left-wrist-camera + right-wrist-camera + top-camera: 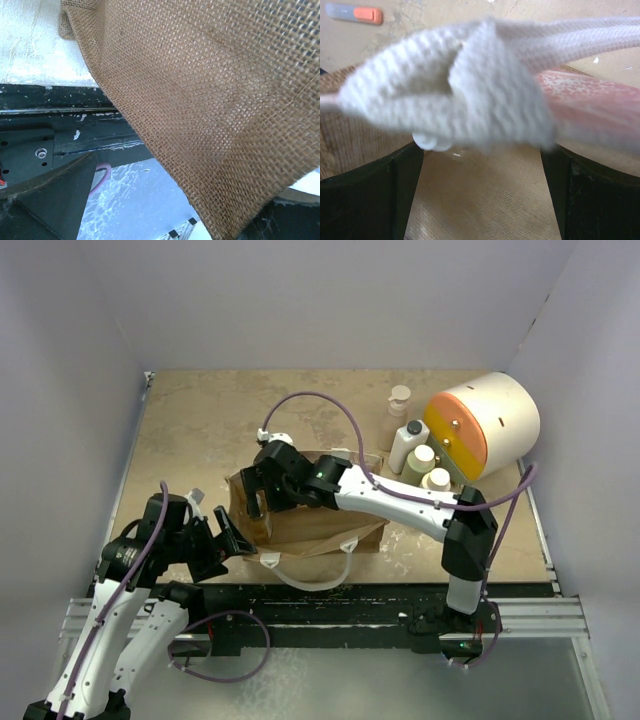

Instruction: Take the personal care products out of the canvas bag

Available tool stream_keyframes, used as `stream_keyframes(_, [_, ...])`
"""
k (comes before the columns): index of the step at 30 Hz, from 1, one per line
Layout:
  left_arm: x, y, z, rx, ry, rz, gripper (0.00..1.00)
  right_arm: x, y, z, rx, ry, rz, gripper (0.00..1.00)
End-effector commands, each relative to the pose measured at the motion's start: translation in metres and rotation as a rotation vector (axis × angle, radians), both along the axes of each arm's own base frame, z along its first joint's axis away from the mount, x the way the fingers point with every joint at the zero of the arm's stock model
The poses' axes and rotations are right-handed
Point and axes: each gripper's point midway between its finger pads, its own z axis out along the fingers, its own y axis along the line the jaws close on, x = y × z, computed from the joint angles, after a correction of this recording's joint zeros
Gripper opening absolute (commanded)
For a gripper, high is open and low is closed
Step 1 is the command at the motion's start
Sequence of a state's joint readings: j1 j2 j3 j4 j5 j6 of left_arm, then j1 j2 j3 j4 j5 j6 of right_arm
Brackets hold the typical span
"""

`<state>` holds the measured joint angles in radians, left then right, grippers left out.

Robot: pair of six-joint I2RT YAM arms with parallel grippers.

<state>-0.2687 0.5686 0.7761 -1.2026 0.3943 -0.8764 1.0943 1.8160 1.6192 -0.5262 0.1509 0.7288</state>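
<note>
Top view: bag (320, 525) lies mid desk (200, 420), four bottles (415, 445) stand far right. Left tool (238, 538) spread at bag's near-left corner, right tool (262, 502) spread at its mouth. Only right wrist shows handle (470, 100) across the tool and the marker (355, 13).

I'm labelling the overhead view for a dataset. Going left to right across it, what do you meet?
left gripper → canvas bag → tall beige pump bottle → cream wide-capped bottle → large white-and-orange cylinder. The right gripper overlaps the bag, so it is left out.
</note>
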Motion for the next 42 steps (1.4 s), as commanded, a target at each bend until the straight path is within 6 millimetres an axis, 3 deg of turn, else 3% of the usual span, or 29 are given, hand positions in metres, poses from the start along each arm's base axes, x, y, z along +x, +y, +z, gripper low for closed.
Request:
stream_keyframes(1, [-0.005, 0.0, -0.002, 0.0, 0.035, 0.003, 0.95, 0.004, 0.011, 0.014, 0.024, 0.004, -0.096, 1.0])
stream_keyframes(7, [-0.002, -0.002, -0.002, -0.009, 0.04, 0.004, 0.95, -0.001, 0.022, -0.005, 0.016, 0.046, -0.147, 1.0])
stream_keyframes(11, [0.0, -0.003, 0.0, -0.012, 0.042, 0.001, 0.95, 0.007, 0.021, -0.018, -0.026, 0.037, -0.236, 1.0])
stream_keyframes(15, [0.0, -0.004, 0.002, -0.016, 0.042, -0.006, 0.95, 0.015, 0.02, -0.016, -0.05, 0.025, -0.324, 0.98])
stream_keyframes(17, [0.001, -0.004, 0.002, -0.016, 0.041, -0.007, 0.95, 0.018, 0.016, -0.021, -0.073, 0.027, -0.377, 0.92])
stream_keyframes(21, [0.001, -0.005, 0.004, -0.02, 0.039, -0.012, 0.95, 0.014, 0.018, -0.039, -0.118, 0.07, -0.383, 0.67])
stream_keyframes(23, [0.002, -0.006, 0.004, -0.022, 0.037, -0.014, 0.95, 0.008, 0.02, -0.051, -0.131, 0.108, -0.371, 0.63])
stream_keyframes(28, [0.003, -0.007, 0.004, -0.025, 0.034, -0.025, 0.95, 0.006, 0.008, -0.066, -0.192, 0.112, -0.398, 0.65])
stream_keyframes(36, [-0.004, -0.006, 0.0, -0.029, 0.032, -0.029, 0.97, -0.002, 0.008, -0.084, -0.258, 0.167, -0.383, 0.78])
stream_keyframes(38, [-0.005, -0.005, -0.002, -0.032, 0.033, -0.024, 0.97, -0.003, 0.009, -0.084, -0.261, 0.172, -0.378, 0.76])
stream_keyframes(42, [-0.006, -0.008, -0.003, -0.052, 0.032, -0.021, 0.97, -0.009, 0.015, -0.079, -0.221, 0.203, -0.353, 0.61])
